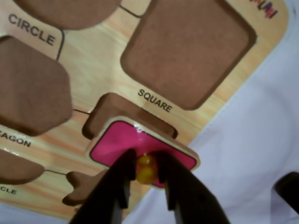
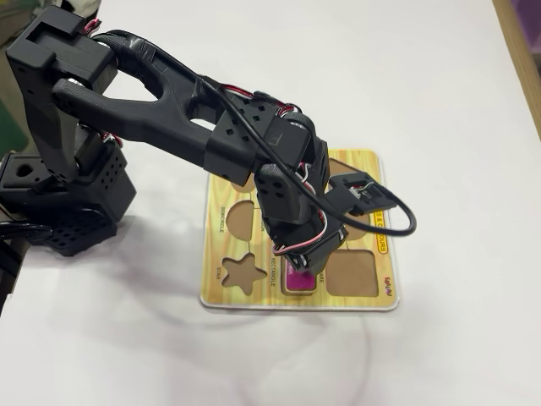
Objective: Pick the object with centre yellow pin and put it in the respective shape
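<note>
The object with centre yellow pin, a magenta rectangular piece (image 1: 121,142) with a pale wooden edge, hangs just over the rectangle recess (image 1: 110,112) of the wooden shape board (image 1: 98,60). It sits a little off the recess towards the board's near edge. My gripper (image 1: 145,159) is shut on its yellow knob (image 1: 145,173), one black finger on each side. In the fixed view the gripper (image 2: 297,269) points down at the board (image 2: 359,301). Only a bit of the pink piece (image 2: 297,281) shows under it.
Empty recesses surround the piece: square (image 1: 187,46), hexagon (image 1: 28,88), circle (image 1: 65,11) and star (image 2: 241,272). The arm's base (image 2: 59,194) stands left of the board. A black cable (image 2: 397,224) loops over the board's right side. White tabletop lies all around.
</note>
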You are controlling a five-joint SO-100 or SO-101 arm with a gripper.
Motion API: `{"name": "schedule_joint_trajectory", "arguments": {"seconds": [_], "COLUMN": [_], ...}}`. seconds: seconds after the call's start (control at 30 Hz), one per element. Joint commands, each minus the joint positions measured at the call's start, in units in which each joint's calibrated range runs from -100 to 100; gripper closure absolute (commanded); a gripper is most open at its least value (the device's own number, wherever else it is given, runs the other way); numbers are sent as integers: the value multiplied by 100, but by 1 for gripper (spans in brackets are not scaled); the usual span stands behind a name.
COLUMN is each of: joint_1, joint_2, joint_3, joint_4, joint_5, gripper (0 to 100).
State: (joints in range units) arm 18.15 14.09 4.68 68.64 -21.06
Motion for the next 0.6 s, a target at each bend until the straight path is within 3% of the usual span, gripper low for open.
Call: {"name": "schedule_joint_trajectory", "arguments": {"seconds": [0.0, 0.57], "joint_1": [-96, -116], "joint_2": [-62, 214], "joint_3": [-306, -324], "joint_4": [-96, -70], "joint_5": [35, -12], "gripper": [99, 99]}}
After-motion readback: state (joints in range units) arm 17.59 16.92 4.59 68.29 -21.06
